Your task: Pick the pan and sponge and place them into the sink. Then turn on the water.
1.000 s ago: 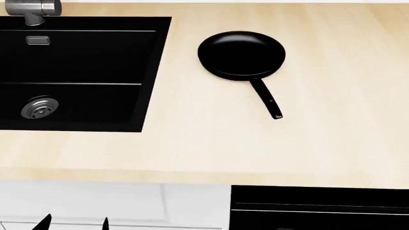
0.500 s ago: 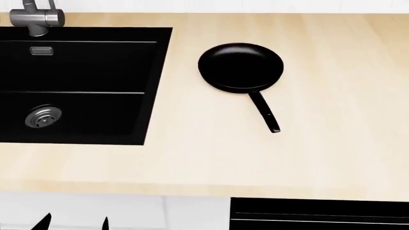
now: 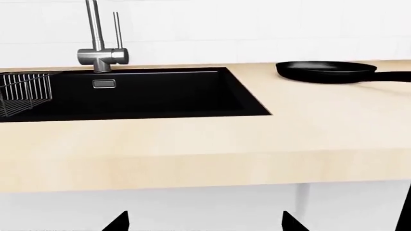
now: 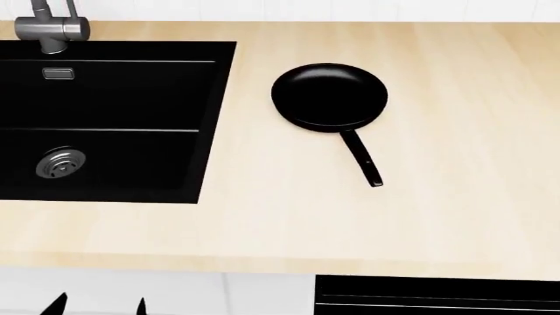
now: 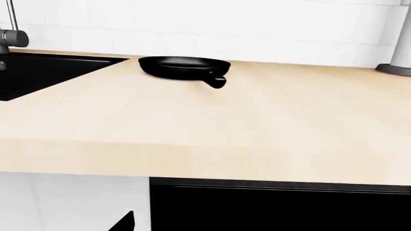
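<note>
The black pan [image 4: 329, 97] lies on the wooden counter right of the sink [image 4: 131, 157], its handle pointing toward the front edge. It also shows in the left wrist view [image 3: 324, 72] and the right wrist view [image 5: 183, 66]. The sink is empty apart from its silver drain [image 4: 60, 163] and a wire rack. No sponge is in view, and no water runs from the faucet [image 4: 52, 26]. My left gripper [image 4: 98, 307] is open and empty below the counter's front edge, its tips wide apart [image 3: 203, 226]. My right gripper [image 5: 205, 226] shows one fingertip set wide; the other is lost against a black front.
A wire rack [image 3: 26, 91] sits in the sink's far left part. A black appliance front [image 4: 437, 295] is under the counter on the right. A grey object [image 5: 395, 62] stands at the back right. White cabinet fronts [image 3: 205, 207] face the left gripper.
The head view has shifted, so counter, sink and pan sit lower in the picture than before. The pan has not moved on the counter. The left fingertips stay at the bottom edge.
</note>
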